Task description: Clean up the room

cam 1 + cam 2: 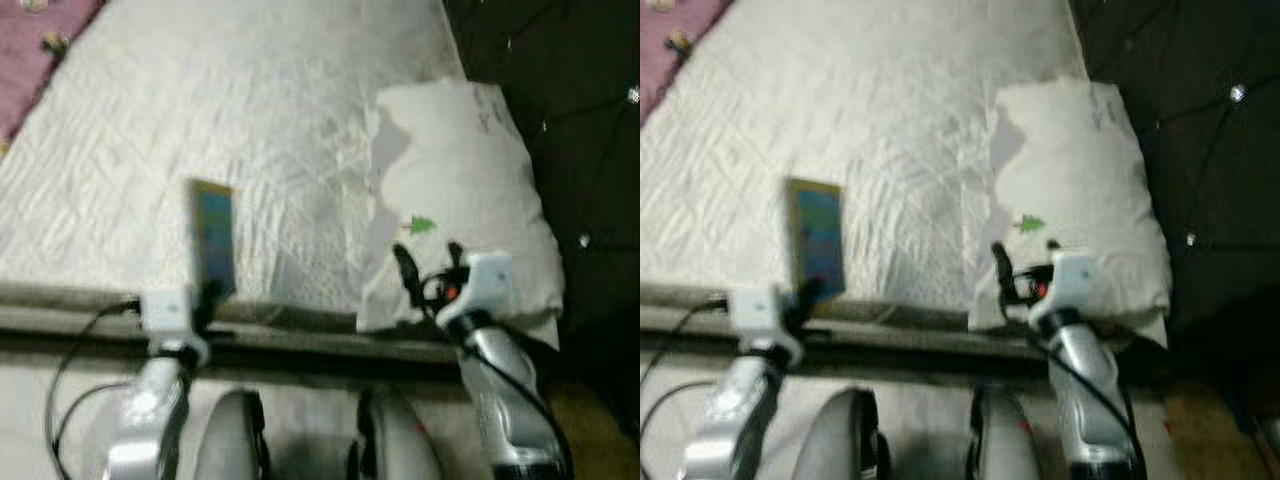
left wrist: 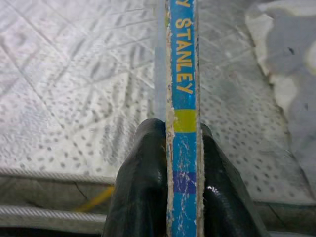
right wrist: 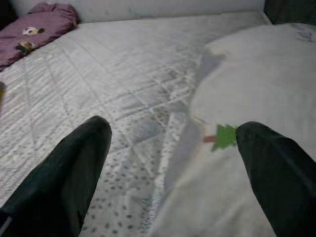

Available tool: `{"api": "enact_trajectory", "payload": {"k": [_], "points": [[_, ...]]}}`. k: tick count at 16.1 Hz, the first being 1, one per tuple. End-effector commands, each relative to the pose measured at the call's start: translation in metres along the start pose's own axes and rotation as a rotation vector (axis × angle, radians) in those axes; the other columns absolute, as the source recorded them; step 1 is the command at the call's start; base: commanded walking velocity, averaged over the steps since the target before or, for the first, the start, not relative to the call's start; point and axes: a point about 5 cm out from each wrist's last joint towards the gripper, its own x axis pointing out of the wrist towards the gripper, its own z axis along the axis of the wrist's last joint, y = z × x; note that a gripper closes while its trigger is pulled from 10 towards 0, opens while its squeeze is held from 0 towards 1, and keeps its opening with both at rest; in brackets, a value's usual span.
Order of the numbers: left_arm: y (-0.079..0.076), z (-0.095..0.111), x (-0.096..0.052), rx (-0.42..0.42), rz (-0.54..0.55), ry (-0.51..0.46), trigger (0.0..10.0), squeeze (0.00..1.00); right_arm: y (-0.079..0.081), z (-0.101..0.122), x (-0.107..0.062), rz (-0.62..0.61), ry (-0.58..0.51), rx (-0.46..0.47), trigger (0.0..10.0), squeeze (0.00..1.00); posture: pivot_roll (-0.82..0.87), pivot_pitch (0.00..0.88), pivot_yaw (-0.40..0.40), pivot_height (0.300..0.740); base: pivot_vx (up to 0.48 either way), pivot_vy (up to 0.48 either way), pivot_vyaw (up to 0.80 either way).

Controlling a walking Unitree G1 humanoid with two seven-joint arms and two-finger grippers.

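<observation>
Book held up over the bed

Book (image 1: 213, 238) is thin and blue, and it stands upright above the near edge of the bed. The left gripper (image 2: 183, 163) pinches it from both sides. In the left wrist view its two black fingers (image 2: 143, 182) press on the worn spine. The spine is blue with a yellow band and a purple band. Yellow letters on it spell "STANLEY". In the head views the cover shows blue with a yellowish edge, but it is too blurry to read.

Under the book lies the white quilt (image 1: 200, 130) with stitched diamond lines and little dots. It covers the bed from the near edge to the far end.

The right gripper (image 1: 430, 268) hangs over the near edge of a white pillow (image 1: 470, 180). Its two fingers are spread wide apart and hold nothing. The pillow lies on the right side of the bed, on top of the quilt. It has a small green tree (image 3: 225, 136) printed on it, just ahead of the right gripper.

A purple cushion (image 3: 37, 27) with small pictures on it sits at the far left corner of the bed. A dark padded panel (image 1: 580, 120) runs along the right side of the bed, beside the pillow.
</observation>
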Motion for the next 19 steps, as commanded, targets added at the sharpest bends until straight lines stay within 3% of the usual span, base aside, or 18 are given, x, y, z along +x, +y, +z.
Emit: {"api": "enact_trajectory", "payload": {"k": [1,16,19], "points": [[-0.0102,0.0034,0.0003,-0.009,-0.035,-0.024,10.0,0.0,-0.009,-0.0009,-0.0059,-0.029,0.011,-0.008,10.0,0.0,-0.05,0.176,0.013,0.646,0.262,0.0,0.0],[-0.0141,-0.0012,0.0023,-0.015,-0.052,-0.004,10.0,0.0,-0.0129,0.0004,-0.0057,-0.033,0.011,-0.02,10.0,0.0,-0.06,0.164,0.003,0.646,0.276,0.0,0.0],[-0.0168,-0.0036,0.0052,-0.036,-0.06,-0.005,10.0,0.0,-0.0147,-0.0002,-0.0054,-0.031,0.014,-0.022,10.0,0.0,-0.06,0.146,-0.001,0.646,0.0,0.0,0.0]]}}
